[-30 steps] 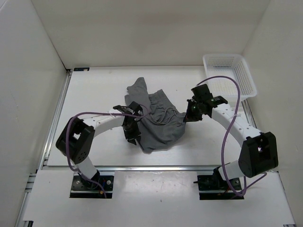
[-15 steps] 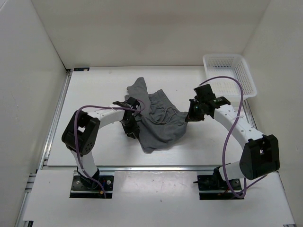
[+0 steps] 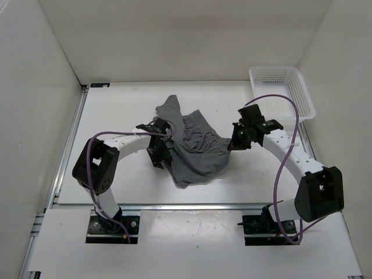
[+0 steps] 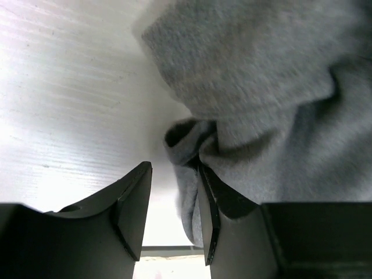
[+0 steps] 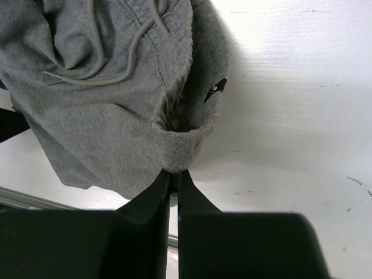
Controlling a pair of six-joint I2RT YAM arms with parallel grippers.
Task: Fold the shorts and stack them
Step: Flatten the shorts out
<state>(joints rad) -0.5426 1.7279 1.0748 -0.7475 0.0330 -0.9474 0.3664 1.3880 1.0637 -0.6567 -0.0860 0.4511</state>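
Observation:
The grey shorts point(image 3: 195, 148) lie crumpled in the middle of the table, drawstring on top point(image 5: 116, 64). My left gripper point(image 3: 160, 157) is open at the shorts' left edge; in the left wrist view point(image 4: 174, 215) a fold of grey fabric point(image 4: 189, 192) hangs between the jaws against the right finger. My right gripper point(image 3: 235, 141) is shut on the shorts' right edge; in the right wrist view point(image 5: 174, 174) the jaws pinch a rolled hem of the shorts point(image 5: 183, 148).
A white mesh basket point(image 3: 283, 92) stands at the back right corner. White walls enclose the table on three sides. A metal rail point(image 3: 70, 139) runs along the left edge.
My left gripper has moved slightly back along the shorts' left edge. My right gripper has shifted a little to the right, still holding the fabric.

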